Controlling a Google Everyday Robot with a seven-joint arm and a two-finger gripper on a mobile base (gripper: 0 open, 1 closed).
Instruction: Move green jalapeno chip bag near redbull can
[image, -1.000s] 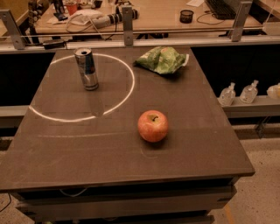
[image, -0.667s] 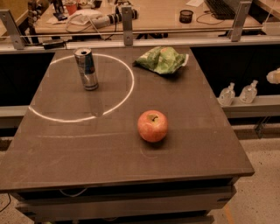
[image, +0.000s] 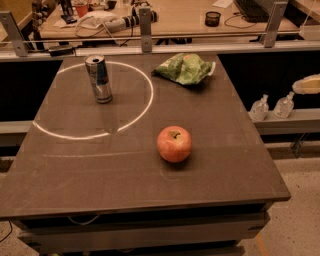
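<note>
The green jalapeno chip bag (image: 184, 68), crinkled and light green, lies at the far right of the dark table (image: 100, 180). The redbull can (image: 98, 78), slim and silver-blue, stands upright at the far left inside a white ring of light. The bag and the can are well apart. A pale part of my gripper (image: 307, 84) shows at the right edge of the view, beyond the table's right side and far from the bag and the can.
A red-yellow apple (image: 174, 144) sits near the table's middle, in front of the bag. Two small clear bottles (image: 272, 106) stand on a ledge to the right. A cluttered desk (image: 165, 15) lies behind a metal rail.
The pale gripper part at the right edge has moved up and slightly further into view. The bag, can and apple have not moved.
</note>
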